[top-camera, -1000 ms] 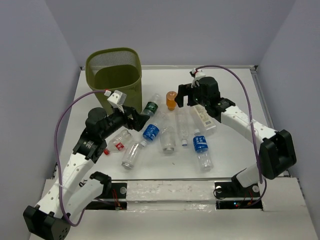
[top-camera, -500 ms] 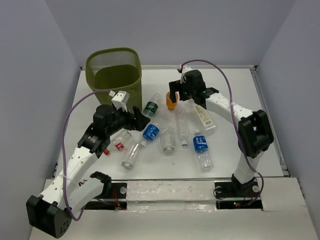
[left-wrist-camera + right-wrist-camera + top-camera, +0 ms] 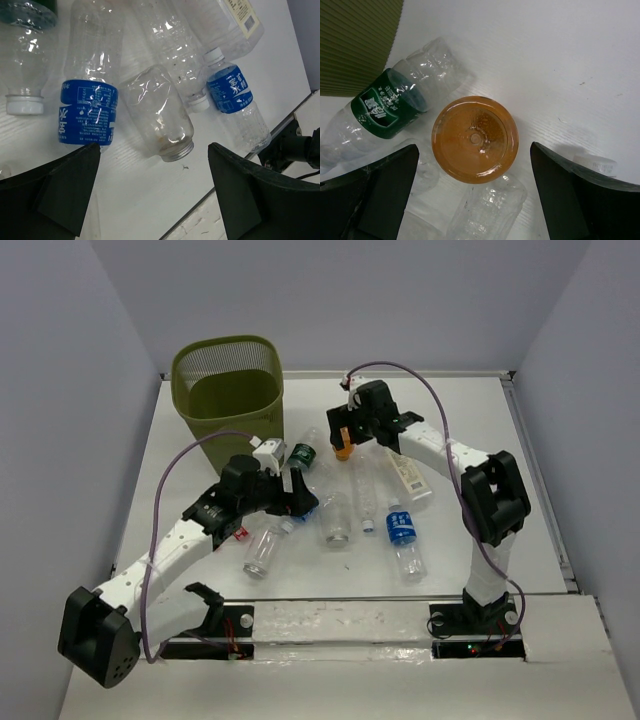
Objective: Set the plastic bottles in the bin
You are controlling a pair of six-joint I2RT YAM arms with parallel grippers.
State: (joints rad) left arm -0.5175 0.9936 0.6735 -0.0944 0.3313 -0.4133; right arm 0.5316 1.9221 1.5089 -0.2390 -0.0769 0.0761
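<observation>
White table (image 3: 480, 410) sits between gray walls (image 3: 400, 300), with the big green bin (image 3: 235, 405) at its far left corner and the plastic bottles (image 3: 337, 518) lying in a heap near it. The left claw (image 3: 154, 150) hangs wide open over a blue-label bottle (image 3: 89, 117). The right claw (image 3: 474, 145) is wide open too, one finger on each side of the upright orange bottle (image 3: 474, 139) beside a green-label bottle (image 3: 382, 112).

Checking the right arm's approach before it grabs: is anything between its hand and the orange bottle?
Nothing visible. The right hand is open directly over the orange bottle, which stands on end between the fingers. A green-labelled bottle and a clear bottle lie close beside it, but neither covers it.
</observation>
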